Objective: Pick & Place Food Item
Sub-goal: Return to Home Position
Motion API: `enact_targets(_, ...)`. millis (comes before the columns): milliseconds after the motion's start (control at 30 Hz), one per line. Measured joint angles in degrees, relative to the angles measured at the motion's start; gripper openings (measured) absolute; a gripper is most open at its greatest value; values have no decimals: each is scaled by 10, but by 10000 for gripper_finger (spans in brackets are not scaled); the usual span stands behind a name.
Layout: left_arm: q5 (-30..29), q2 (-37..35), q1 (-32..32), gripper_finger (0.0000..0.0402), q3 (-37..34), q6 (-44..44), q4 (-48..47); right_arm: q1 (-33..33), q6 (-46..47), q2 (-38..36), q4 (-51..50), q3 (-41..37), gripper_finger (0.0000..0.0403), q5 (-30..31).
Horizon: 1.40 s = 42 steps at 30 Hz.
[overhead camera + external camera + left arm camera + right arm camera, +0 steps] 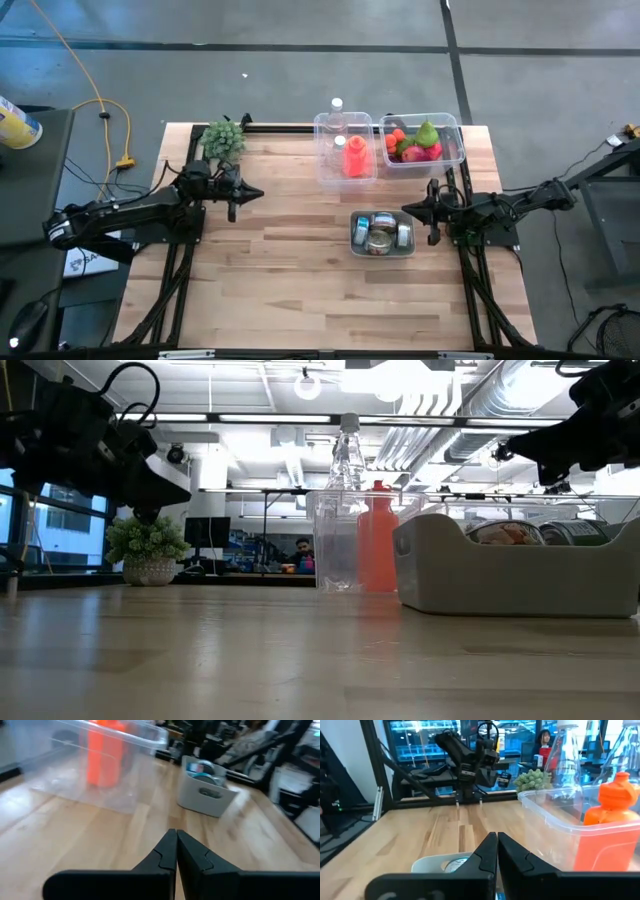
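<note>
Both jaws are pinched shut and empty: the left gripper (254, 194) hangs over the left of the table (300, 285), the right gripper (408, 210) just beside the gray bin (354, 238) (cans (381, 233) inside, fruit (417, 145) in the right transparent bin (460, 146)). Homing cleanly calls for drawing the left arm back.

The gray bin (382, 254) at mid-table holds cans (381, 232); the right clear bin (456, 140) behind it holds pear (427, 134) and tangerines (397, 138).
</note>
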Motion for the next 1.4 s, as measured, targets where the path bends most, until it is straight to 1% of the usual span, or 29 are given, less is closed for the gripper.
enact_targets(100, 23, -11, -10, 0, 0, -7, 0, 0, -12, 1, -1, 0, 1, 0)
enact_targets(200, 37, -37, -16, 0, 0, -22, 0, 0, -7, 1, -1, 0, 1, 0)
enact_targets(333, 29, -91, -22, 0, 0, -46, 0, 0, -7, 1, -2, 0, 1, 0)
enact_targets(433, 6, -127, -44, 0, 0, -74, 0, 0, -7, 1, -2, -1, 1, 1)
enact_targets(533, -31, -155, -88, 0, 0, -81, 0, 0, -7, 1, -3, -1, 1, 1)
enact_targets(600, -74, -166, -127, 0, 0, -73, -4, 0, -7, 1, -3, -1, 1, 2)
enact_targets(667, -139, -173, -171, 0, 0, -63, -19, 0, -7, 1, -4, -1, 1, 2)
enact_targets(800, -289, -174, -274, 0, 0, -53, -63, 0, -7, 1, -4, -1, 1, 2)
enact_targets(867, -327, -174, -325, 0, 0, -44, -63, 0, -7, 1, -4, -1, 1, 2)
enact_targets(967, -361, -183, -387, 0, 7, -31, -58, 0, -7, 1, -4, -1, 1, 2)
enact_targets(1100, -394, -209, -439, 0, 32, 4, -125, 0, -7, 1, -4, -1, 1, 2)
enact_targets(1233, -405, -247, -452, 0, 44, 12, -190, 0, -7, 1, -4, -1, 1, 2)
enact_targets(1333, -404, -276, -446, 0, 44, 11, -248, 0, -7, 1, -4, -1, 1, 2)
enact_targets(1400, -393, -296, -440, 0, 44, 8, -279, 0, -7, 1, -4, -1, 1, 2)
